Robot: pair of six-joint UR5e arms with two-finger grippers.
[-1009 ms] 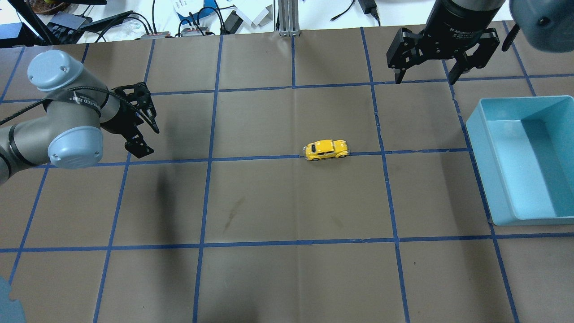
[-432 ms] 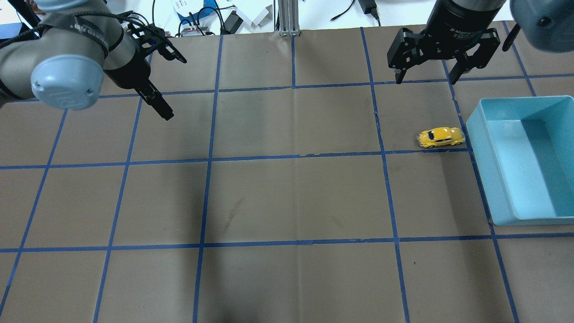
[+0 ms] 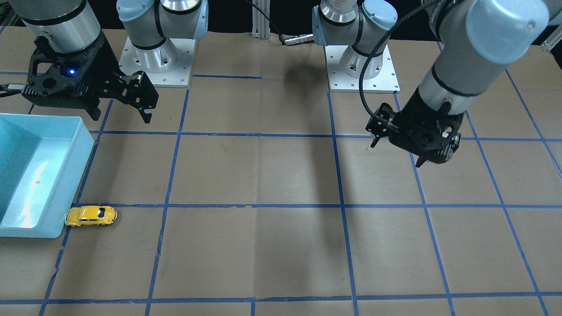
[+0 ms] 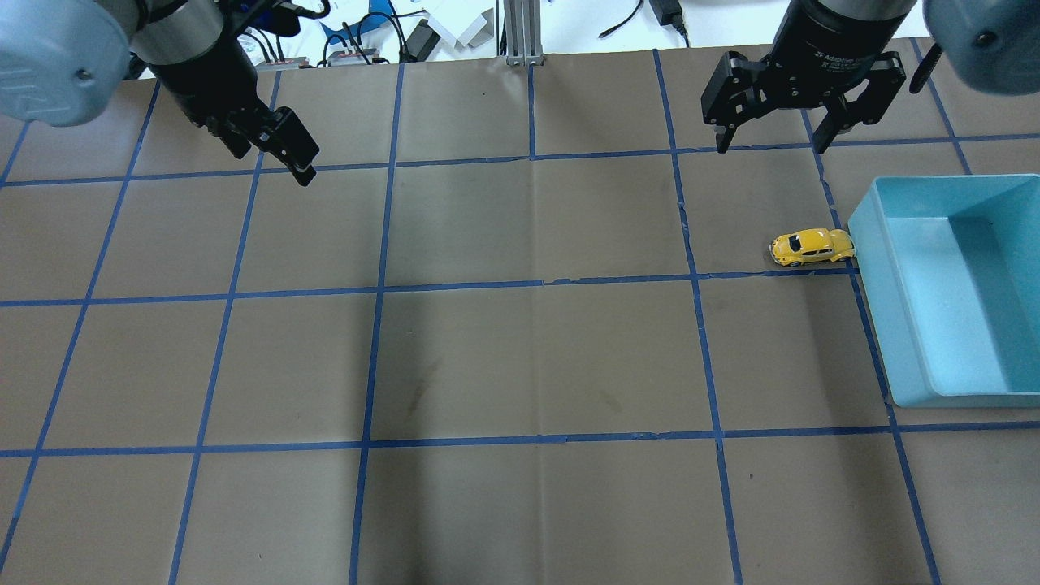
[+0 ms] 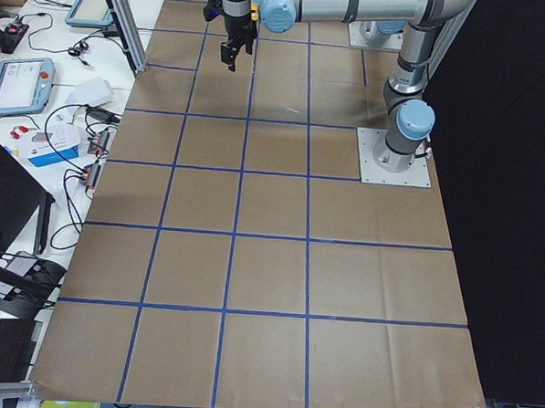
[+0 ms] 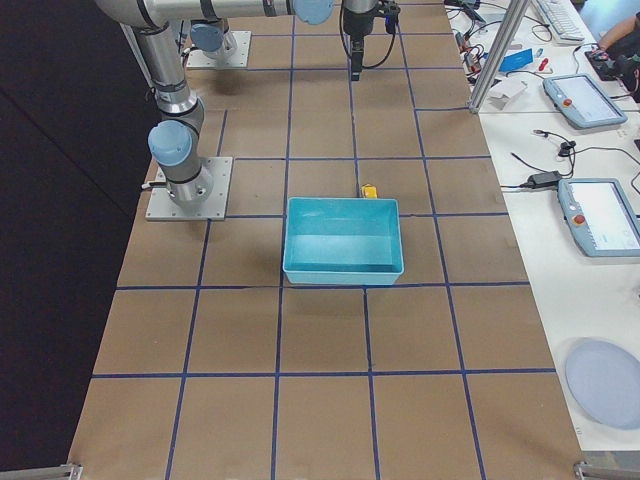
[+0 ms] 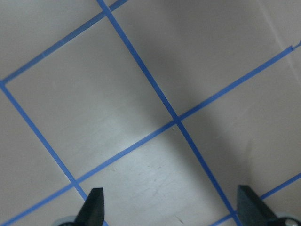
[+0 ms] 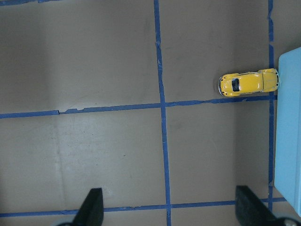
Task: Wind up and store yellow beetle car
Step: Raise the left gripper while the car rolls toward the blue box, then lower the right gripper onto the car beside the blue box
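The yellow beetle car [image 4: 812, 247] stands on its wheels on the brown table, nose against the left wall of the light blue bin [image 4: 873, 276]. It also shows in the front view [image 3: 91, 215] and the right wrist view [image 8: 249, 82]. My right gripper [image 4: 770, 146] is open and empty, hovering beyond the car on the far side; the car lies ahead of its fingers [image 8: 94, 207]. My left gripper [image 4: 272, 154] is open and empty over the far left of the table, far from the car. The left wrist view shows only its fingertips [image 7: 94, 209] over tape lines.
The bin [image 3: 66, 175] is empty and open-topped, at the robot's right side of the table. Blue tape [image 4: 536, 284] marks a grid on the brown paper. Cables and devices [image 4: 366, 32] lie beyond the table's far edge.
The car has rolled right from the table's middle and stopped against the bin. My left arm has swung away toward the far left edge. The right gripper has not moved.
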